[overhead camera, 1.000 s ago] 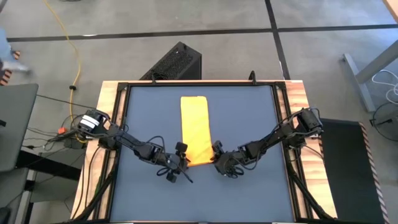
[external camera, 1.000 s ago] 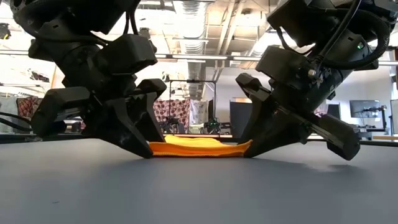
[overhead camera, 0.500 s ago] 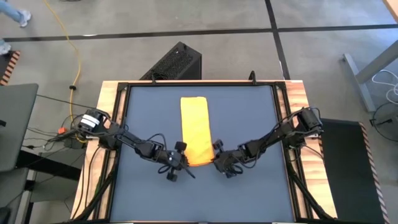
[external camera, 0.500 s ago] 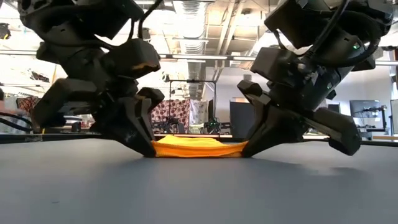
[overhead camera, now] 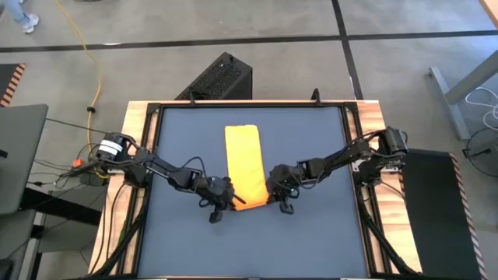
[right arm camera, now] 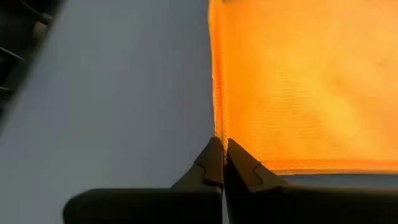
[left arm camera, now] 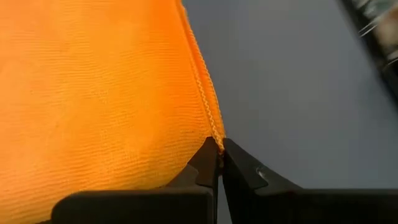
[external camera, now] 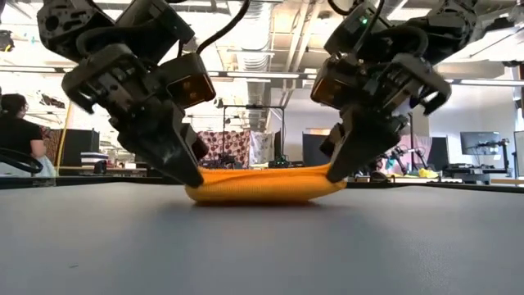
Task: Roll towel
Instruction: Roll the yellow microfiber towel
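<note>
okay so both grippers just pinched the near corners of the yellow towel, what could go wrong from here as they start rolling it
1. Each grip is thin: the left gripper and right gripper hold only the stitched edge of the small yellow-orange fabric towel, so a corner could slip free.
2. The near end looks only slightly raised in the low view; uneven movement could skew the roll.
3. The far end lies loose on the dark blue tabletop and may slide.

You are looking down on a grey concrete floor (overhead camera: 405, 78) crossed by dark lines, with a yellow cable (overhead camera: 92, 70) trailing over it and a black box (overhead camera: 219, 78) standing behind the table (overhead camera: 311, 233). Across the table, ceiling lights (external camera: 246, 10) are glowing over an open workshop, a person (external camera: 20, 135) is on their feet by the desks, and a monitor (external camera: 479, 143) is standing opposite.
</note>
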You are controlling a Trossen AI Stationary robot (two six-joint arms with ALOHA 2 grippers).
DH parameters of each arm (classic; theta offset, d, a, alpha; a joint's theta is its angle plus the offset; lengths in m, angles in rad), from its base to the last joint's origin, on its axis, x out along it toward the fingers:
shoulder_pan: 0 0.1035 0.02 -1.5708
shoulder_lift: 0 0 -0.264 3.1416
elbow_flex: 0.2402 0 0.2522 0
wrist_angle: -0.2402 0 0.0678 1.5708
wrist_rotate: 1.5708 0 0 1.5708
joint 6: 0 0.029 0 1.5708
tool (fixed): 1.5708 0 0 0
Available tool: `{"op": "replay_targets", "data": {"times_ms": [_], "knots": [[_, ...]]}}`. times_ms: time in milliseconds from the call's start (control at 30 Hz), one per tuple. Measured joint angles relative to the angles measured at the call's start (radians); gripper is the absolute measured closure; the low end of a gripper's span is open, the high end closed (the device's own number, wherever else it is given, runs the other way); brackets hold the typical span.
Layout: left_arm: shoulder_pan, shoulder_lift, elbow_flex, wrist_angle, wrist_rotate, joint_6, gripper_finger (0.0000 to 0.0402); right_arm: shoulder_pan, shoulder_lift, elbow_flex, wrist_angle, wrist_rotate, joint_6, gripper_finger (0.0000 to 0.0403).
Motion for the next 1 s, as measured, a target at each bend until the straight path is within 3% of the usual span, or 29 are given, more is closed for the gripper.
{"op": "replay_targets", "data": {"times_ms": [167, 333, 800, 1000], "knots": [[0.05, 0.0, -0.038, 0.082, 0.153, -0.121, 0.0401, 0.004, 0.0, 0.001, -0.008, -0.043, 0.093, 0.0384], [0.062, 0.022, -0.039, 0.082, 0.212, -0.26, 0.0401, 0.003, 0.0, 0.002, -0.008, -0.042, 0.123, 0.0383], [0.058, 0.072, -0.033, 0.113, 0.186, -0.417, 0.0401, 0.003, 0.072, 0.0, -0.003, -0.044, 0.283, 0.0381], [0.057, 0.072, -0.032, 0.09, 0.181, -0.469, 0.0401, 0.003, 0.073, -0.001, -0.008, -0.044, 0.353, 0.0353]]}}
